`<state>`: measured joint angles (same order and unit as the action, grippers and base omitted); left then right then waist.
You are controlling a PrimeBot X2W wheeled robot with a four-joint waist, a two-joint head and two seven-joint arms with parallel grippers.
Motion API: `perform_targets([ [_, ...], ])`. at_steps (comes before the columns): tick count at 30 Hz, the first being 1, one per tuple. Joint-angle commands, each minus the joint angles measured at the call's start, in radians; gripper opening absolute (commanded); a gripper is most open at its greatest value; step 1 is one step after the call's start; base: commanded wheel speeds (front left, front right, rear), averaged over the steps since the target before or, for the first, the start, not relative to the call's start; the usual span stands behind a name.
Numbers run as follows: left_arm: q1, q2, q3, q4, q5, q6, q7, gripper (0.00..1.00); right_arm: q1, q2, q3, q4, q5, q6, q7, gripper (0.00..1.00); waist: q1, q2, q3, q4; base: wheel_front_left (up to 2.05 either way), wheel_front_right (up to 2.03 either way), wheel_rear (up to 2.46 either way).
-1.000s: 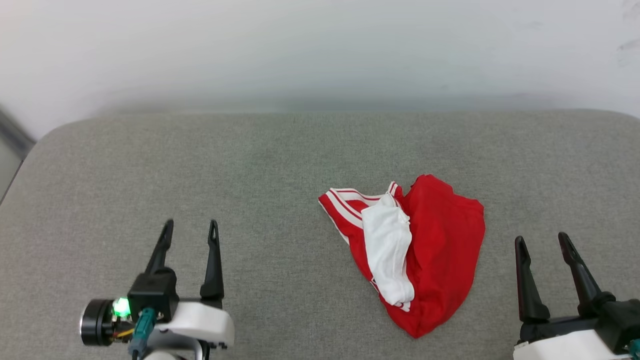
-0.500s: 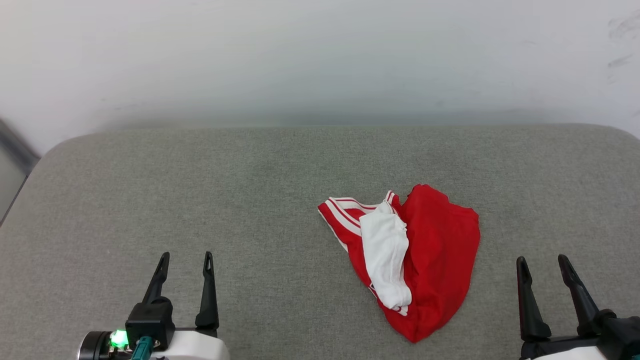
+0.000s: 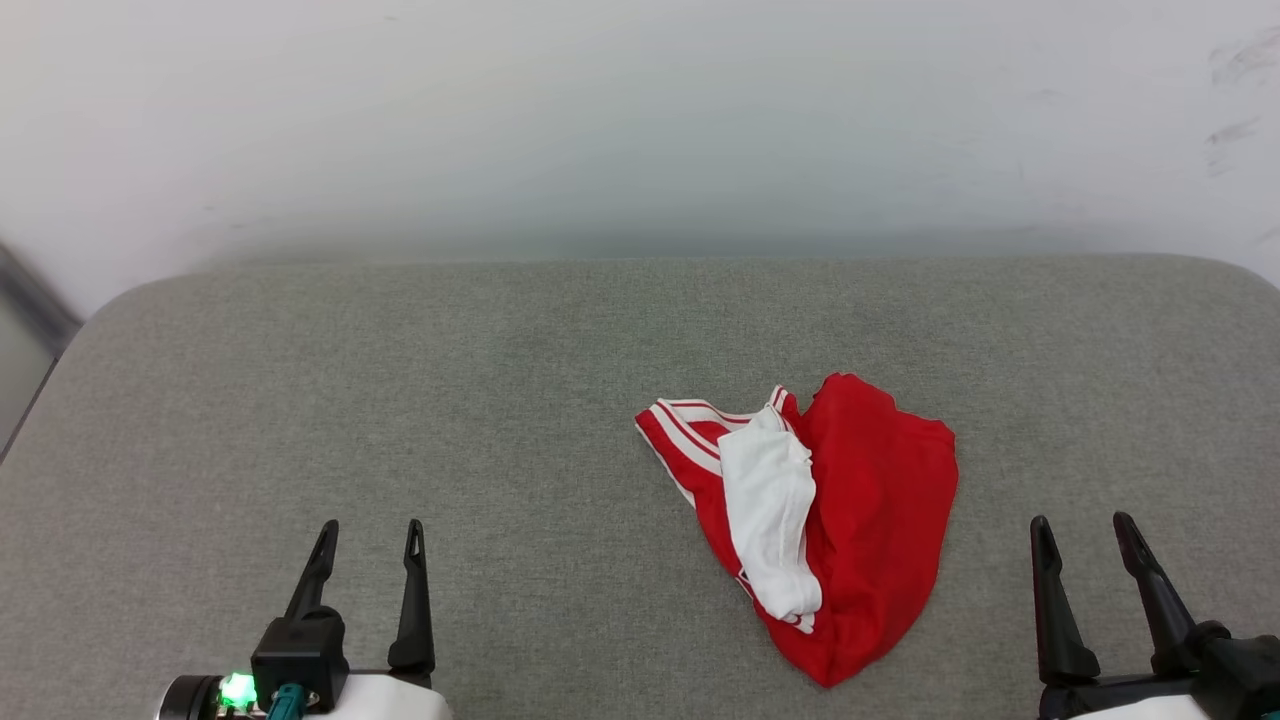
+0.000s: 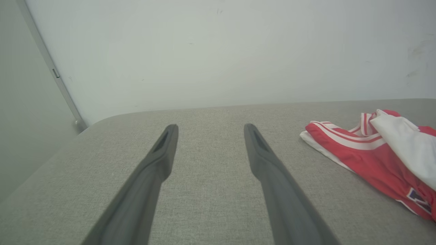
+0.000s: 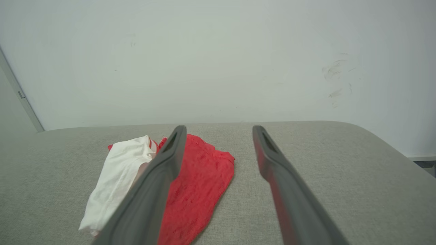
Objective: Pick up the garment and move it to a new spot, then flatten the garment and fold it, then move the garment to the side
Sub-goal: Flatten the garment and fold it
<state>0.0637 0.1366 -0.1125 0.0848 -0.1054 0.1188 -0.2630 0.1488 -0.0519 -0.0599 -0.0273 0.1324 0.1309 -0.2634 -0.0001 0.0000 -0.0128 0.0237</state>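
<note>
well, the left gripper (image 3: pixel 372 527) sits low at the near left of the grey padded surface (image 3: pixel 480 400). its two dark fingers are spread wide with only bare fabric between them, and a small green light (image 3: pixel 238 690) glows on its wrist housing. the right gripper (image 3: pixel 1081 521) sits at the near right, likewise spread wide and empty, its fingers pointing toward the pale wall (image 3: pixel 600 120). neither one touches the garment (image 3: pixel 870 500), which lies crumpled in a heap on the surface between them, nearer the right gripper and a little farther out than both sets of fingertips. its red body bunches to the right and tapers to a point at the near end. a white sleeve (image 3: pixel 770 510) drapes over the middle, and striped trim (image 3: pixel 690 425) in red and white shows at the far left edge. in the left wrist view a small dark patch (image 4: pixel 417 195) edged in white shows on the red cloth. faint grey scuffs (image 5: pixel 335 80) mark the wall toward the right, and a thin dark strip (image 4: pixel 51 68) runs up it at the left.
</note>
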Motion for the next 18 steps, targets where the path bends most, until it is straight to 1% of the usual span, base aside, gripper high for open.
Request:
perform_targets([
  [1, 0.011, -0.006, 0.01, 0.002, 0.006, -0.006, -0.003, 1.0, 0.015, 0.003, 0.0, 0.001, 0.001, 0.0, -0.002, 1.0, 0.0001, 0.0, 0.0, 0.0, 0.0, 0.0, 0.0],
  [5, -0.035, -0.011, 0.023, -0.006, 0.012, -0.041, -0.003, 1.0, 0.006, 0.003, -0.001, 0.0, -0.002, 0.0, -0.002, 1.0, 0.0001, 0.0, 0.004, 0.002, 0.0, 0.0, 0.0],
  [8, -0.094, -0.004, 0.025, -0.013, 0.007, -0.087, -0.003, 1.0, -0.002, 0.003, -0.001, -0.002, -0.006, 0.0, -0.002, 1.0, 0.0001, 0.0, 0.009, 0.005, 0.0, 0.0, 0.0],
  [13, -0.251, 0.023, 0.007, -0.004, 0.007, -0.171, -0.003, 1.0, -0.017, 0.003, 0.004, -0.004, -0.012, 0.0, -0.002, 1.0, 0.0001, 0.0, 0.024, 0.002, 0.0, 0.0, 0.0],
  [16, -0.357, 0.034, -0.025, 0.019, -0.005, -0.209, 0.005, 1.0, -0.026, 0.003, 0.005, -0.006, -0.017, 0.0, -0.002, 1.0, 0.0001, 0.0, 0.036, -0.003, 0.0, 0.0, 0.0],
  [18, -0.432, 0.039, -0.057, 0.032, -0.021, -0.226, 0.042, 1.0, -0.032, 0.003, 0.004, -0.008, -0.019, 0.0, -0.002, 1.0, 0.0001, 0.0, 0.048, -0.007, 0.0, 0.0, 0.0],
])
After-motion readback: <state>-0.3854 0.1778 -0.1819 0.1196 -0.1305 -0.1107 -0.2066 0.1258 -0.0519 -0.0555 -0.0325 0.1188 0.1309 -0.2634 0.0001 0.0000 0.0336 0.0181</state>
